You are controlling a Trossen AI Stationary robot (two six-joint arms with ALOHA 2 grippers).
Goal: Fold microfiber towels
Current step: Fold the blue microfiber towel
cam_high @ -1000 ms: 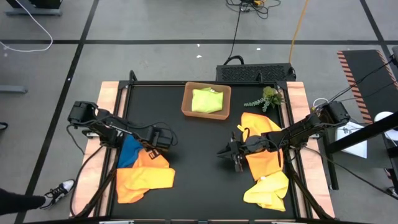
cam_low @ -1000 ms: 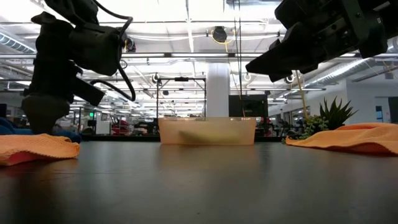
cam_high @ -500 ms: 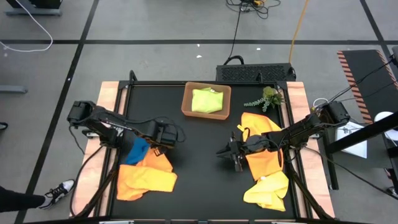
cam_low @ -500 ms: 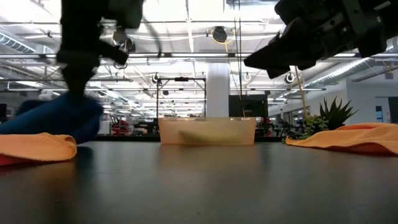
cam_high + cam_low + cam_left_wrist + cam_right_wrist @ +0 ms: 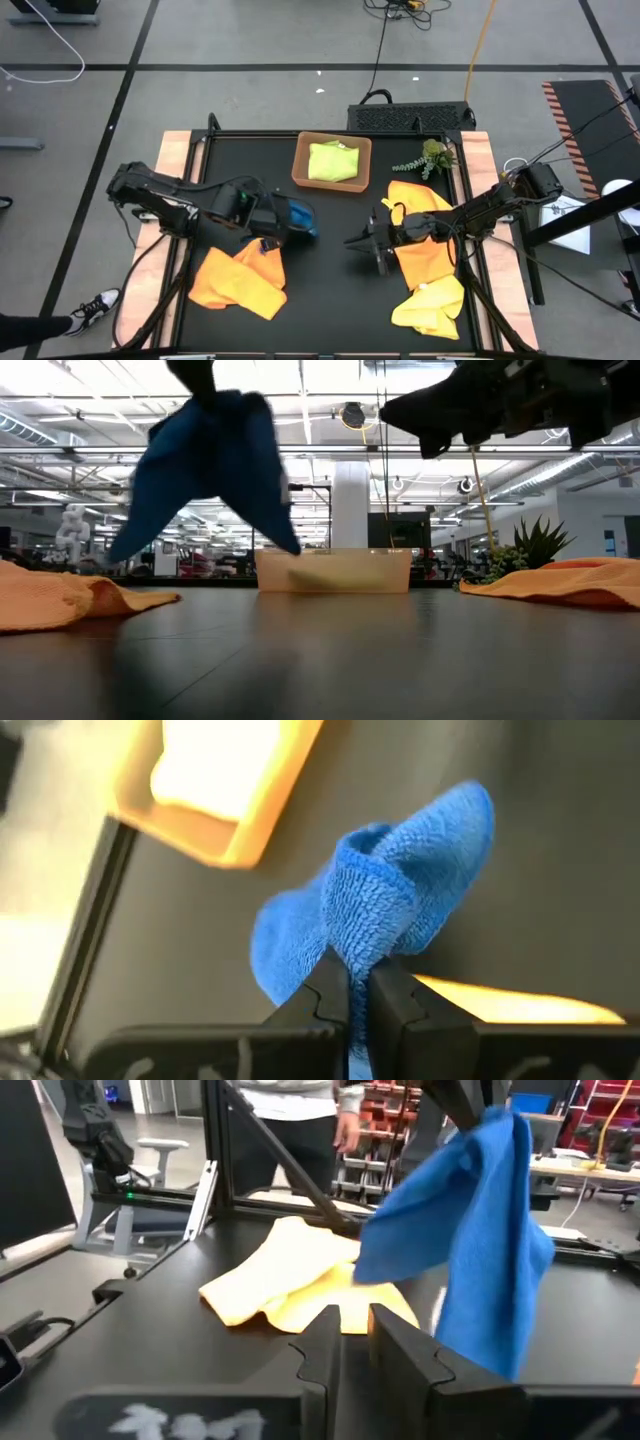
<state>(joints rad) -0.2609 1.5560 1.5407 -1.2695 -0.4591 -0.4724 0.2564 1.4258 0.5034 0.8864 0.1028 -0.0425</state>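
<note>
Black surface [image 5: 330, 300] mostly bare mid-way; left tool [image 5: 349, 988] pinches blue towel [image 5: 298, 218] aloft. Right tool [image 5: 372, 246] nearly shut, empty. Advice: lower flat, centre.

This is a robotics lab or industrial test hall, not a home. The black surface [image 5: 330, 290] sits in a metal frame on a grey concrete floor [image 5: 250, 40] marked with dark lines, with loose cables [image 5: 40, 45] trailing across it and a hazard-striped edge [image 5: 560, 105] at one side. The low view looks into a large open hall: a white pillar [image 5: 350, 505], rows of ceiling strip lights [image 5: 300, 405], exposed ducting and metal racks [image 5: 290, 515] running far back. The right wrist view shows a person [image 5: 300, 1110] standing behind the frame, an office chair [image 5: 150, 1160], and red shelving [image 5: 385, 1125] stacked with equipment.
</note>
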